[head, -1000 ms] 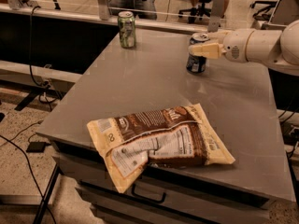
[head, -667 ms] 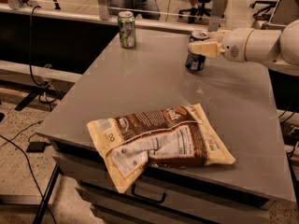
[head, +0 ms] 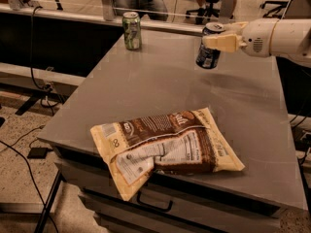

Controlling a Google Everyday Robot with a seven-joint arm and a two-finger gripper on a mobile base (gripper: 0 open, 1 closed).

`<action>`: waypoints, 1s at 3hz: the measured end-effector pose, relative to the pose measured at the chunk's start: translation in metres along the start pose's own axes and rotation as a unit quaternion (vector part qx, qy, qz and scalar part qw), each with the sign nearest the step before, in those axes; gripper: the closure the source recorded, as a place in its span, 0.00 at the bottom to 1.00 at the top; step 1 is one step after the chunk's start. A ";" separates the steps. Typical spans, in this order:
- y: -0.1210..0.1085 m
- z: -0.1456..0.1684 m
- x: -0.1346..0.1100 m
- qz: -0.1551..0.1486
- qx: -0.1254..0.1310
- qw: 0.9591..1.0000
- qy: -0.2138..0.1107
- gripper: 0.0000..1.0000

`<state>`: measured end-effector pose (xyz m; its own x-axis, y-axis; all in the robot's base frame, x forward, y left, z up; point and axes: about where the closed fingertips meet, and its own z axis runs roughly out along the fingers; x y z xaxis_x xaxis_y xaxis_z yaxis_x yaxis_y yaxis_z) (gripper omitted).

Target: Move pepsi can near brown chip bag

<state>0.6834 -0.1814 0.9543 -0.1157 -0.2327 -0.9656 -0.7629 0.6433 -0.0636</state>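
Pepsi can (head: 208,57) now lifted & tilted off grey worktop (head: 160,86) nr far-right corner, my gripper (head: 215,41) clamped on it; brown chip bag (head: 165,149) overhangs near edge, green can (head: 131,30) far-left corner, speckled floor (head: 19,188) below.

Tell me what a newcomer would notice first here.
The large crinkled brown-and-cream chip bag lies at the front edge of the grey table, one corner overhanging. At the back right, the cream two-finger gripper clamps the tilted dark blue pepsi can; a green-and-white soda can stands back left.
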 end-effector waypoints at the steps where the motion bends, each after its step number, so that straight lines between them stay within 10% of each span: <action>1: 0.000 0.000 0.000 0.000 0.000 1.000 0.000 1.00; 2: 0.013 -0.005 0.003 -0.009 -0.028 1.000 0.004 1.00; 3: 0.068 -0.038 0.008 -0.034 -0.109 0.993 0.018 1.00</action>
<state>0.6060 -0.1672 0.9515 -0.0795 -0.2991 -0.9509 -0.8889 0.4529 -0.0681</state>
